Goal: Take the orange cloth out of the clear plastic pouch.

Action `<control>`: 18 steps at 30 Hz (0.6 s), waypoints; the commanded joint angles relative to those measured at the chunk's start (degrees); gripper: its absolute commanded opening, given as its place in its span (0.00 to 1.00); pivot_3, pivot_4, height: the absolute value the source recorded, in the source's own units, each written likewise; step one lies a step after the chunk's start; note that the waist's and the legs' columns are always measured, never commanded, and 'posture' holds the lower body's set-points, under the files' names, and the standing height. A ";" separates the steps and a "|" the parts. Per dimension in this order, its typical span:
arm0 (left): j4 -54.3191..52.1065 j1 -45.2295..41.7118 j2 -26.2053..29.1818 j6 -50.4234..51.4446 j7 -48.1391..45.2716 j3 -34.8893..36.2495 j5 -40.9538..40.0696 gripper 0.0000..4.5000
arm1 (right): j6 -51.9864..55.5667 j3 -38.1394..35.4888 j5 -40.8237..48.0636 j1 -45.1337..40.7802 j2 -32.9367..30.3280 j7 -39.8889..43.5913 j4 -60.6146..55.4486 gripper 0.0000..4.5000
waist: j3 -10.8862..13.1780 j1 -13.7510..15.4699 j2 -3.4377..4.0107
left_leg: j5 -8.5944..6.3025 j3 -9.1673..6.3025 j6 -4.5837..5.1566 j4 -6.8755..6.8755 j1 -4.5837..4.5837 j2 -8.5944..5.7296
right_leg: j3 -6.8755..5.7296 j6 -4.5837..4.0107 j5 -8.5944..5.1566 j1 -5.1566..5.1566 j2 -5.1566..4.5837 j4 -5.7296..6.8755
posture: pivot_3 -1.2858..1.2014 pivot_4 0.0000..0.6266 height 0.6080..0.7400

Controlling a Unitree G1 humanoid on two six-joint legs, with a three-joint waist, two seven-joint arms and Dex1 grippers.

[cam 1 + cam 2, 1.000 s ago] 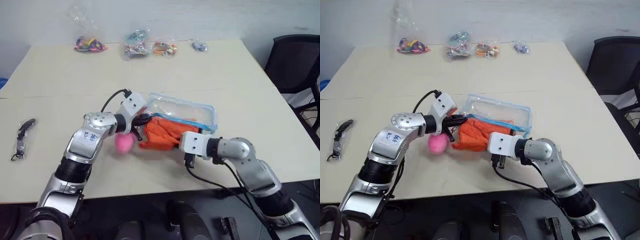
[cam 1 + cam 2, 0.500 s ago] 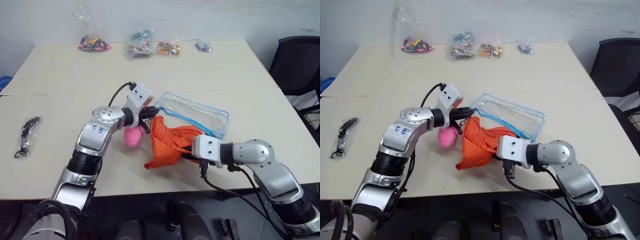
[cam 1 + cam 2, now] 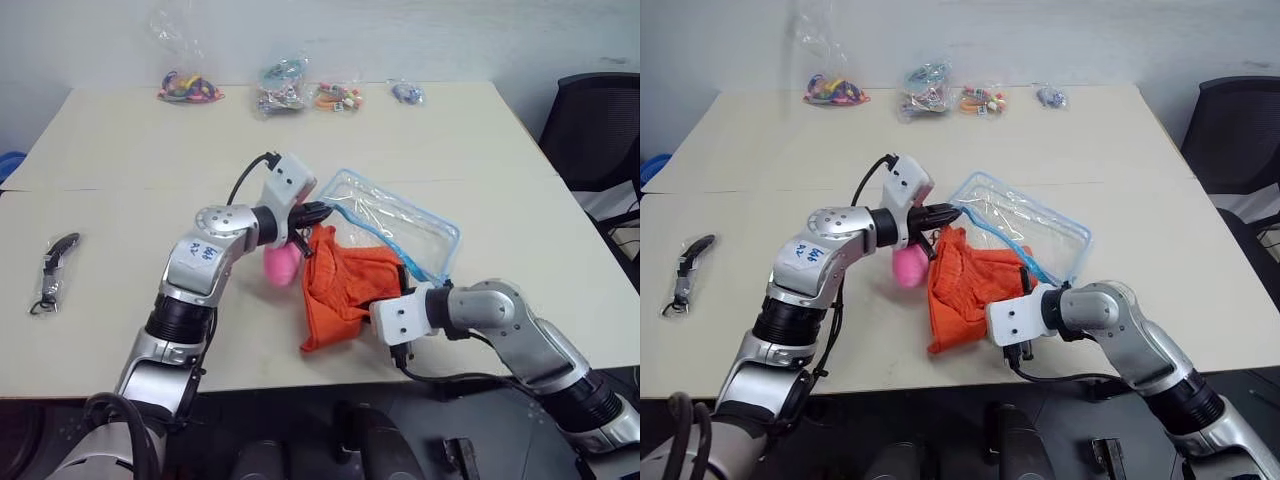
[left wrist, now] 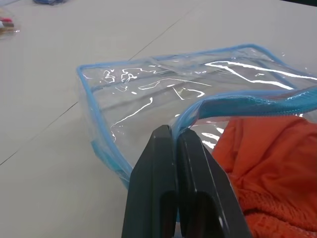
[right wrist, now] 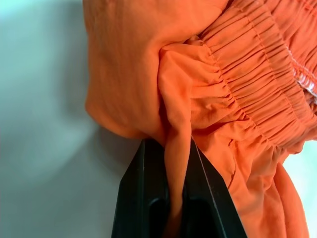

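Note:
The clear plastic pouch point(image 3: 405, 225) with light-blue edging is tilted up above the table. My left gripper point(image 3: 322, 211) is shut on its blue zipper edge point(image 4: 233, 103) at the open mouth. The orange cloth point(image 3: 340, 282) hangs out of that mouth and down onto the table. Its upper right part sits under the zipper edge. My right gripper point(image 5: 167, 145) is shut on a gathered fold of the orange cloth point(image 5: 223, 84), at the cloth's near side. A pink plush charm point(image 3: 282, 264) hangs beside my left gripper.
Several small clear bags of colourful trinkets point(image 3: 275, 85) lie along the table's far edge. A black clip-like tool point(image 3: 52, 270) lies at the left. A black chair point(image 3: 598, 125) stands past the table's right side.
My left gripper has raised the pouch's mouth up and to the right. My right gripper has drawn the cloth toward the near edge, so more orange fabric is outside the pouch.

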 commanded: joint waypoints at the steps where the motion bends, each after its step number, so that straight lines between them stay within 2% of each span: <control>1: -3.01 -0.63 -0.47 -0.65 -0.90 -1.18 -0.33 0.00 | -3.20 0.55 -3.06 -2.14 1.26 -2.04 1.54 0.00 | 0.00 -0.01 0.00 | 0.00 0.00 -0.01 0.00 0.00 0.00 | 0.00 0.00 0.00 -0.01 0.00 0.01 | 0.52 0.24 1.00; 6: 4.33 -1.13 3.13 -6.98 3.18 -6.06 9.69 0.00 | -2.96 -2.16 -1.50 -2.36 -0.24 -0.31 -3.86 0.00 | 0.00 -0.10 0.00 | 0.01 0.00 -0.01 -0.01 0.03 0.00 | 0.01 0.00 0.00 0.00 0.02 0.00 | 0.52 0.24 1.00; 8: 7.42 -1.29 4.51 -10.78 4.34 -7.02 12.76 0.00 | -0.16 -4.72 1.73 -1.16 -1.80 1.55 -7.60 0.00 | 0.00 0.01 0.00 | 0.01 0.00 -0.02 -0.01 0.02 0.01 | 0.01 0.00 0.00 -0.01 0.02 0.01 | 0.52 0.24 1.00; 13: 10.68 0.03 6.64 -13.55 4.09 -6.24 14.94 0.00 | 12.83 -16.70 19.87 1.03 -7.12 7.22 -19.40 0.00 | 0.00 0.14 0.00 | 0.00 -0.05 0.00 0.00 0.03 0.10 | -0.07 0.00 0.00 -0.03 -0.02 -0.02 | 0.52 0.24 1.00; 18: 3.93 5.92 9.94 -13.82 -3.20 -7.87 13.83 0.00 | 25.24 -29.67 33.99 -5.07 -10.87 6.33 -18.78 0.00 | 0.00 -0.18 0.01 | -0.01 -0.01 0.02 -0.02 0.04 0.13 | -0.06 0.00 0.00 0.03 -0.05 0.02 | 0.52 0.24 1.00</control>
